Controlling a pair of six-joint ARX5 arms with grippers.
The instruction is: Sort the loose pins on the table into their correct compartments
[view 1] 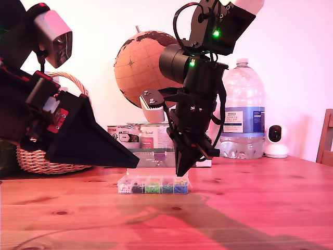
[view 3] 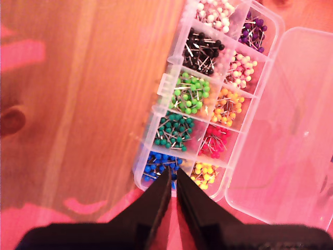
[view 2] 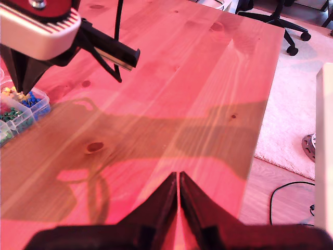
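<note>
The compartments (view 3: 200,99) sit in a clear box with its lid (view 3: 291,130) folded flat open, out on the table (view 1: 250,208) just in front of a cardboard tray (view 1: 151,156). Each section holds pins of one colour: white, black, green, teal, blue, purple, pink, orange, red, yellow. My second end effector (view 3: 173,187) hangs right above the blue and yellow sections, jaws nearly together with nothing seen between them. My first end effector (view 2: 178,182) hovers over bare wood at the exterior view's left, jaws nearly closed and empty.
</note>
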